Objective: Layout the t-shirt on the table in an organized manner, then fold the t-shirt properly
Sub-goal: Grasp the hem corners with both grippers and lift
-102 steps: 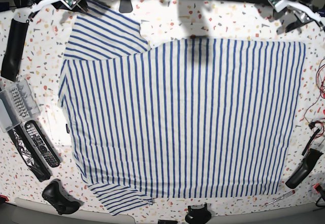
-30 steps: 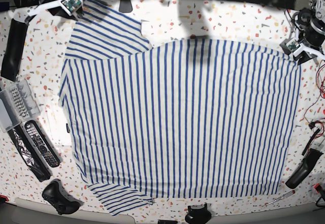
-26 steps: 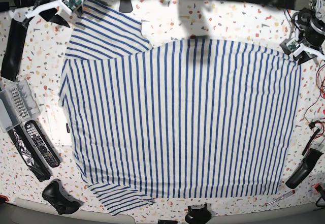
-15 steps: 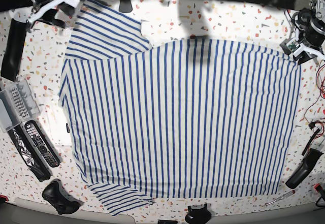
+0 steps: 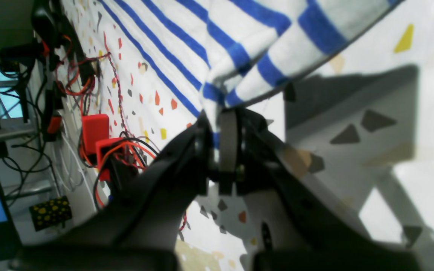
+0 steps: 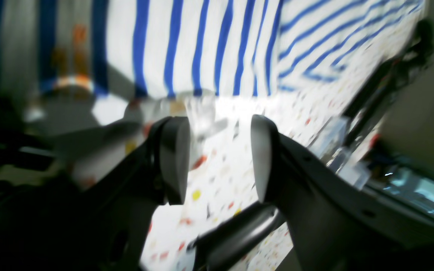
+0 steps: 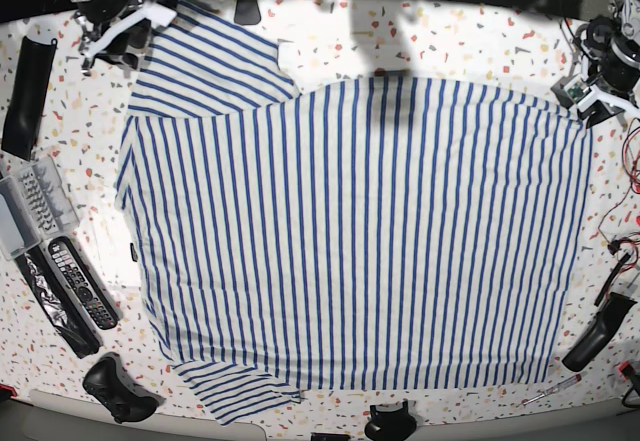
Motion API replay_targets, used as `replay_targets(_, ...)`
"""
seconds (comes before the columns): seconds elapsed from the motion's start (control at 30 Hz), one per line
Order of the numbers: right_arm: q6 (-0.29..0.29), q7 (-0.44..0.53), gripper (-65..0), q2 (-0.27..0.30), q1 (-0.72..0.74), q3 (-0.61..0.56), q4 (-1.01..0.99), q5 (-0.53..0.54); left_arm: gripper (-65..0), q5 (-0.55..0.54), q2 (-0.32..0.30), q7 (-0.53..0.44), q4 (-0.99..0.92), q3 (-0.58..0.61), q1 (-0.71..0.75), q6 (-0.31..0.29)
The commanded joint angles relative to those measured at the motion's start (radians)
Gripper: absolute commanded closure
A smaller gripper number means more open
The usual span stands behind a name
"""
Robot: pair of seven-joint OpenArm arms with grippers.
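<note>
At the left edge of the surface (image 7: 330,36) sits a clear plastic compartment box (image 7: 28,206); small grey bits fill its cells, too small to name. Just beside it lie a glossy black item and a dark remote control (image 7: 75,283), its button labels too tiny to read. No writing is legible anywhere.

The t-shirt (image 7: 360,231) is spread nearly flat over the middle of the speckled terrazzo surface, white with thin blue stripes running front to back across the body. One sleeve fans out at the far left, its stripes slanted; the other sleeve pokes out at the near left edge. The far right corner of the hem is drawn up slightly off the surface.

That corner is in the left pincer (image 5: 217,150): its jaws are pressed together on a bunched fold of the striped cloth, with red wiring (image 5: 100,139) behind it.

The right pincer (image 6: 217,158) hangs spread apart, nothing between its jaws, just beside the sleeve edge at the far left. The wrist view there is blurred.
</note>
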Motion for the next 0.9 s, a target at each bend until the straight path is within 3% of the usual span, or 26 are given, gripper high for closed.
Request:
replay_targets(0.0, -0.018, -0.01, -25.8, 0.011, 0.016, -0.02, 0.004, -0.009, 0.0, 0.008, -0.012, 0.027, -0.003, -0.001, 0.011, -0.037)
replay_targets(0.1, -0.008, -0.021, -25.8, 0.012, 0.07, -0.087, -0.009, -0.009, 0.0, 0.008, -0.012, 0.027, -0.003, -0.001, 0.011, -0.036)
replay_targets(0.37, 0.1, -0.037, -25.9, 0.011, 0.174, -0.191, -0.01, -0.008, 0.0, 0.008, -0.012, 0.027, -0.003, -0.001, 0.011, -0.036)
replay_targets(0.5, 0.182, -0.035, -25.9, -0.003, 0.217, -0.2, -0.027, -0.008, 0.0, 0.008, -0.012, 0.027, -0.003, -0.001, 0.011, -0.036)
replay_targets(0.73, 0.192, -0.01, -25.9, -0.031, 0.304, -0.218, -0.138, 0.01, 0.0, 0.008, -0.012, 0.027, -0.003, -0.001, 0.011, -0.036)
replay_targets(0.87, 0.273, -0.01, -25.8, -0.032, 0.332, -0.235, -0.16, 0.01, 0.0, 0.008, -0.012, 0.027, -0.003, -0.001, 0.011, -0.036)
